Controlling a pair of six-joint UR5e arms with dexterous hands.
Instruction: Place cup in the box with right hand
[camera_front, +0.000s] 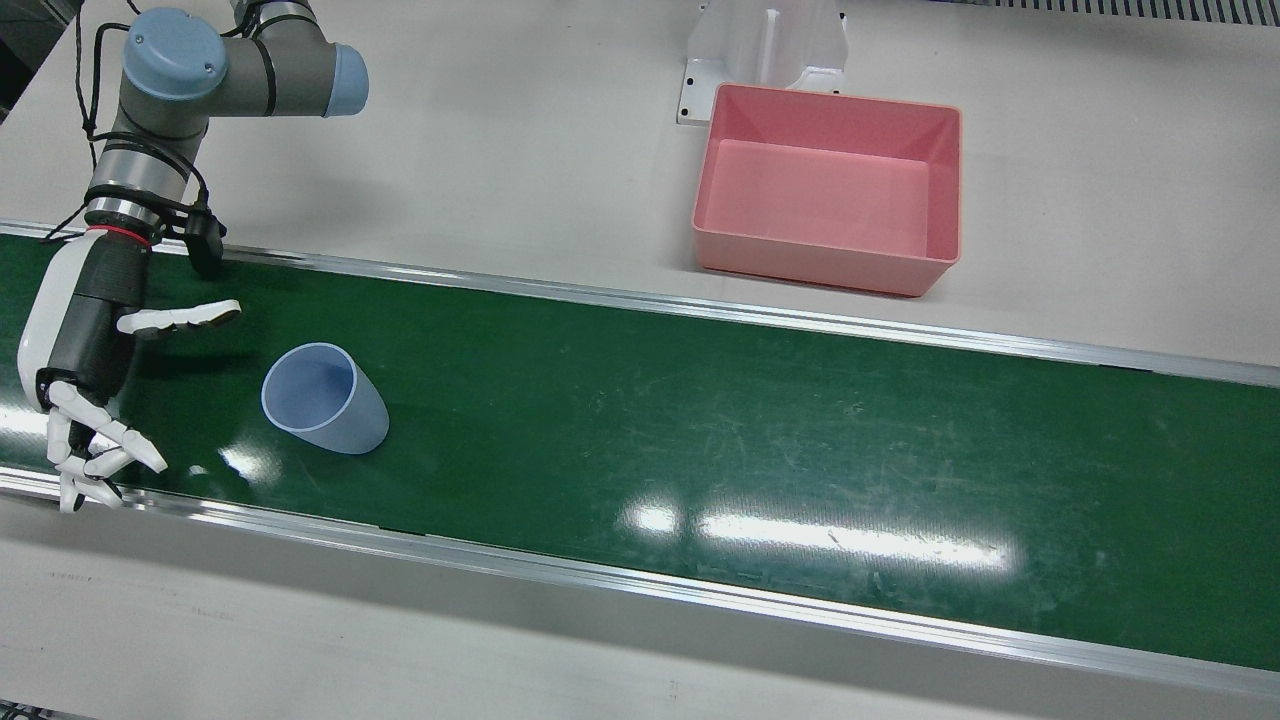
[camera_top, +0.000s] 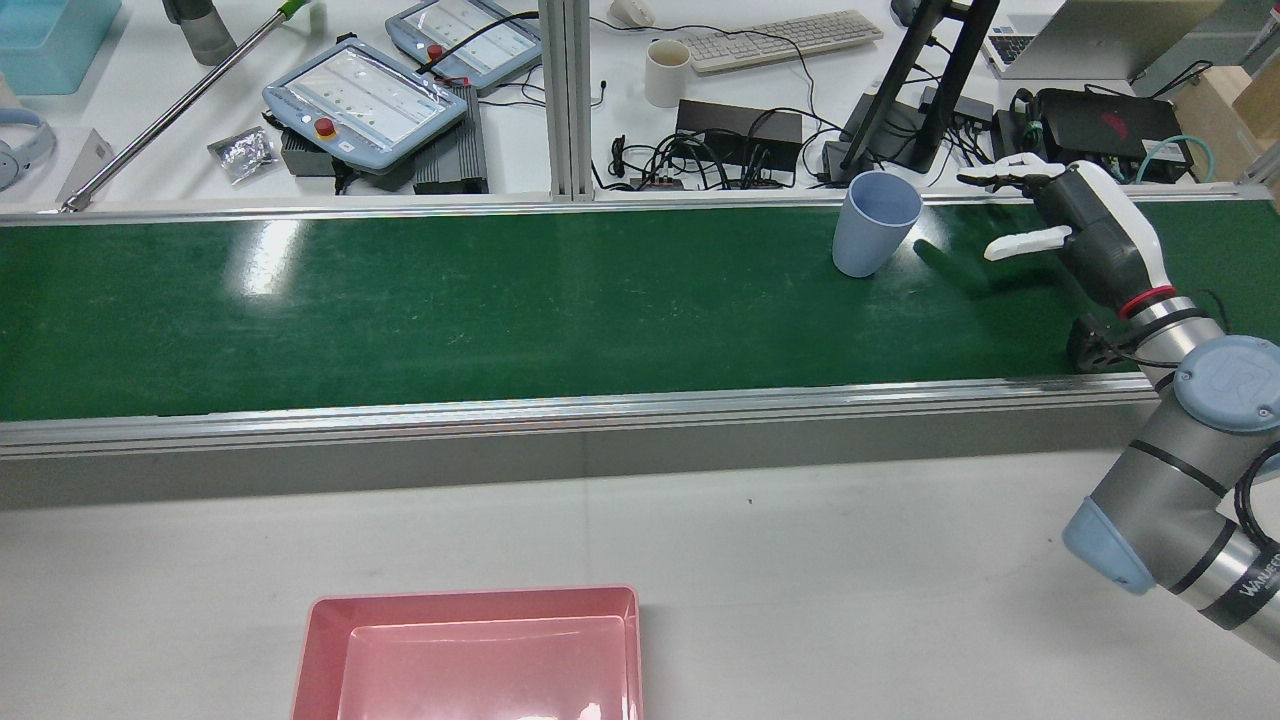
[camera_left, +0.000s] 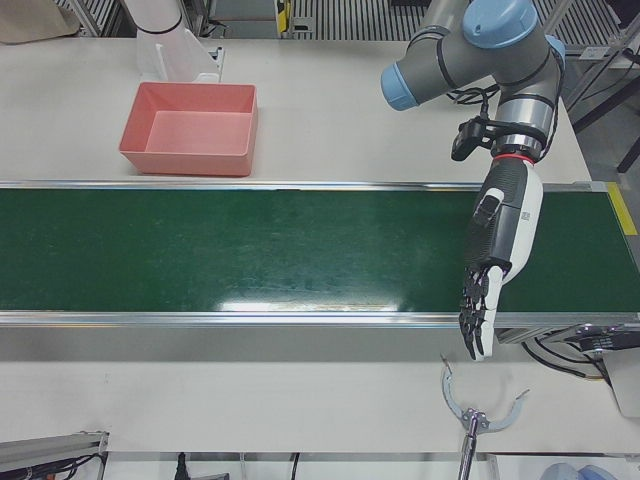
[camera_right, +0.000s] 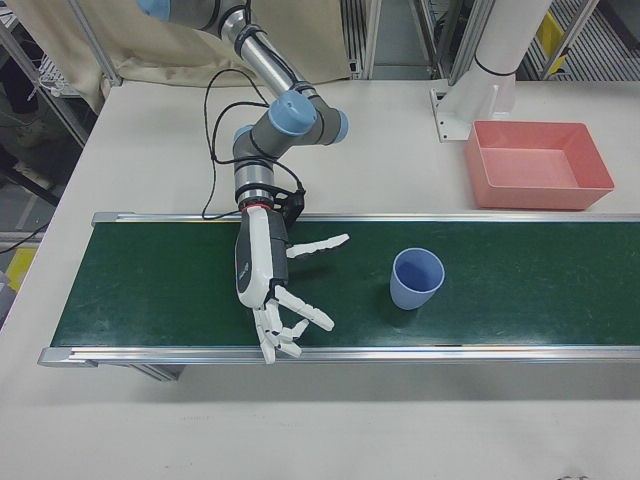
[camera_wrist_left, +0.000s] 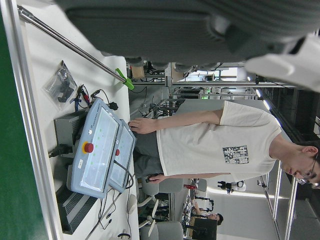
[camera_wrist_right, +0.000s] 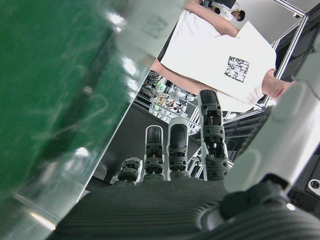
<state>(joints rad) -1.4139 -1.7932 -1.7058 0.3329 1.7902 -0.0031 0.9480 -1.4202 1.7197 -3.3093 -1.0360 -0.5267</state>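
Cup (camera_front: 326, 398): pale blue, standing upright on the green belt (camera_front: 700, 440), mouth up and empty; this is the landmark for the lines below.
Right robot hand (camera_front: 85, 370): beside the cup and apart from it, holding nothing, fingers spread wide, the thumb (camera_front: 185, 317) stretched toward the cup's side of the belt.
Left robot hand (camera_left: 492, 262): far from the cup, over the other end of the belt, fingers pointing nearly level and loosely apart, holding nothing.
Box (camera_front: 830, 190): pink, empty, well away from the cup, on the white desk (camera_front: 500, 140) across the belt's metal rail.
Risk of tipping: the cup looks light and tall, so a finger that meets its wall before the others close could, I think, push it over or make it slide on the smooth belt.
Risk of weak grip: the wall narrows toward the base, so a hold placed low or closed too softly may let the cup slip out when lifted.
Risk on the way: the path to the box crosses the rail and the box's near wall; a carry that is too low may strike them.
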